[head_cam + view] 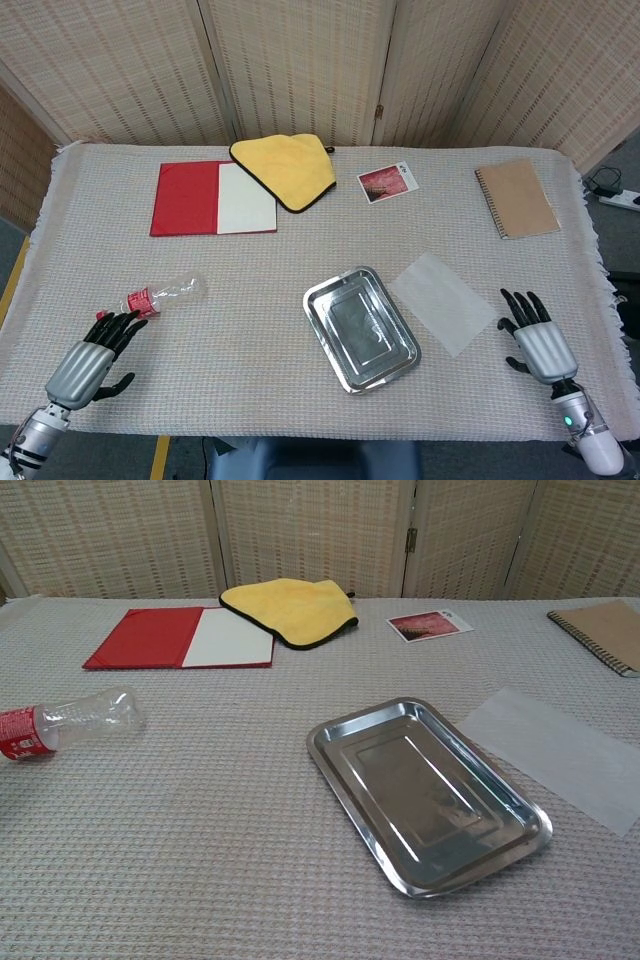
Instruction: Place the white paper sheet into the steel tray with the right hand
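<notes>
Paper: white paper sheet (442, 302) lies flat just right of the steel tray (318, 297).
Hand: my right hand (534, 338), fingers spread, holds nothing, near the sheet.

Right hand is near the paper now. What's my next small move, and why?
Probably ease the right hand left and down onto the near edge of the white paper sheet. The sheet lies flat beside the steel tray, untouched, and the hand is open, just right of it.

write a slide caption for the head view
Right hand open beside the white paper sheet, which lies next to the empty steel tray.
</notes>
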Controlling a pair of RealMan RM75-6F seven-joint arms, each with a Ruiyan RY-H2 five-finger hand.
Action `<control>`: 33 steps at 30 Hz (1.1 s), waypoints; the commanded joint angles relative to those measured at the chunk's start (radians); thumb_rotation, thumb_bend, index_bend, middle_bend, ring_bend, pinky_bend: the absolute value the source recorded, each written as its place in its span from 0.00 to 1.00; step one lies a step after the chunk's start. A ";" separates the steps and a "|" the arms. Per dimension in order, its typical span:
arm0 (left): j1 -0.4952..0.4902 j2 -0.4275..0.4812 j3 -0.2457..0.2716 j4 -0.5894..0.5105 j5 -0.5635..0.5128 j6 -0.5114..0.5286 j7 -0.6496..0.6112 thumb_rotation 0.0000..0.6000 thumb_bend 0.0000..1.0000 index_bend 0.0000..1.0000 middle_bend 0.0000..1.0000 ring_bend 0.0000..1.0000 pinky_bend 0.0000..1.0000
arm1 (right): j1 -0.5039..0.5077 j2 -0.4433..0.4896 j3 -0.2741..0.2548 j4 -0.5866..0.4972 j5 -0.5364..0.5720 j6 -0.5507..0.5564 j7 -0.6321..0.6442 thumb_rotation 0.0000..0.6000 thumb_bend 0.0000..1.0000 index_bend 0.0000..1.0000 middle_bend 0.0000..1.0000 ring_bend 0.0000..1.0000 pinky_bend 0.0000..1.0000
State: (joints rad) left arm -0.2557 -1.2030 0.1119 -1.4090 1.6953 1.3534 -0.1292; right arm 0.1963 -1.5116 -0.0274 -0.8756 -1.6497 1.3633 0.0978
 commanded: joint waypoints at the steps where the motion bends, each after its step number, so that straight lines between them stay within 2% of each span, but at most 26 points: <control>1: 0.000 0.001 0.001 0.000 0.001 0.000 0.000 1.00 0.39 0.04 0.00 0.00 0.00 | 0.010 -0.046 -0.005 0.061 -0.016 0.021 0.032 1.00 0.20 0.43 0.00 0.00 0.00; 3: 0.000 0.001 0.001 0.001 0.000 -0.003 0.001 1.00 0.41 0.04 0.00 0.00 0.00 | 0.016 -0.063 -0.007 0.083 -0.021 0.026 0.044 1.00 0.25 0.43 0.00 0.00 0.00; 6: -0.001 0.001 0.001 0.001 -0.001 -0.007 0.003 1.00 0.47 0.04 0.00 0.00 0.00 | 0.025 -0.088 -0.011 0.116 -0.035 0.045 0.052 1.00 0.26 0.44 0.00 0.00 0.00; 10: -0.001 0.000 0.000 0.002 -0.004 -0.008 0.005 1.00 0.47 0.04 0.00 0.00 0.00 | 0.034 -0.121 -0.011 0.162 -0.038 0.057 0.055 1.00 0.31 0.45 0.00 0.00 0.00; 33: -0.003 0.005 0.000 0.004 -0.009 -0.015 -0.016 1.00 0.47 0.04 0.00 0.00 0.00 | 0.044 -0.181 -0.031 0.225 -0.018 0.017 0.011 1.00 0.31 0.45 0.00 0.00 0.00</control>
State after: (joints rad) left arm -0.2589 -1.1977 0.1111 -1.4047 1.6864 1.3383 -0.1448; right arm 0.2391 -1.6880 -0.0565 -0.6552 -1.6675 1.3827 0.1151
